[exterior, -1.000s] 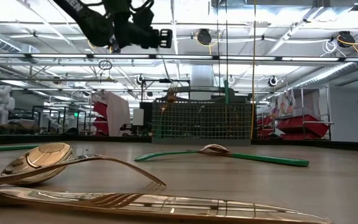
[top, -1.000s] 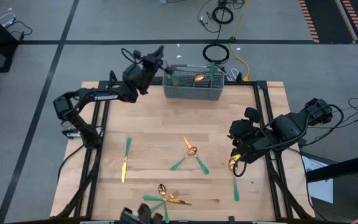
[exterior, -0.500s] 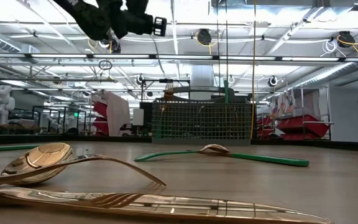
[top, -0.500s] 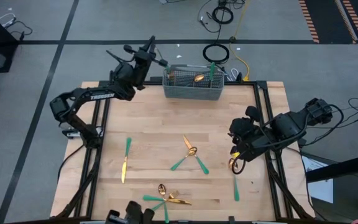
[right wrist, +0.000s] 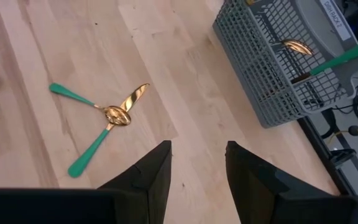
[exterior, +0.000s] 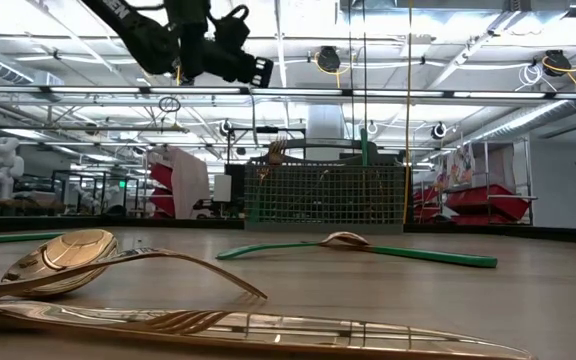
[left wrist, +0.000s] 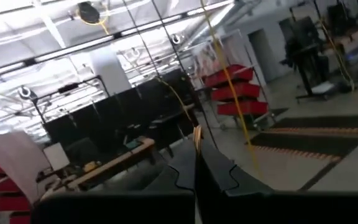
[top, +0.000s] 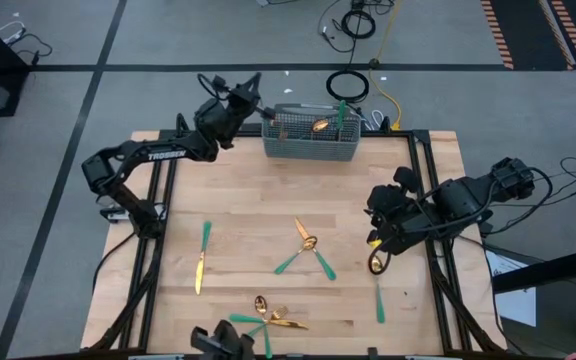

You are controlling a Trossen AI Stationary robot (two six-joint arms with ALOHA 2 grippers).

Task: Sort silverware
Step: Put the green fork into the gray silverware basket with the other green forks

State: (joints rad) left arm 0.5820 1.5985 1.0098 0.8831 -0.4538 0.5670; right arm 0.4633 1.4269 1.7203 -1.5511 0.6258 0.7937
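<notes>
Up beside the caddy (top: 311,137), the left gripper (top: 249,88) pinched a thin gold piece (left wrist: 197,138); the right gripper (top: 376,222) hung spread over the table (top: 248,220).

Seen from overhead, a wooden tabletop (top: 238,215) carries a grey mesh caddy (top: 309,140) at its far edge, with silverware standing in it. More teal-handled silverware (top: 304,249) lies scattered across the middle and near edge. The left end effector (top: 251,90) hovers beside the caddy's left end. The right end effector (top: 376,222) sits near the right edge.
</notes>
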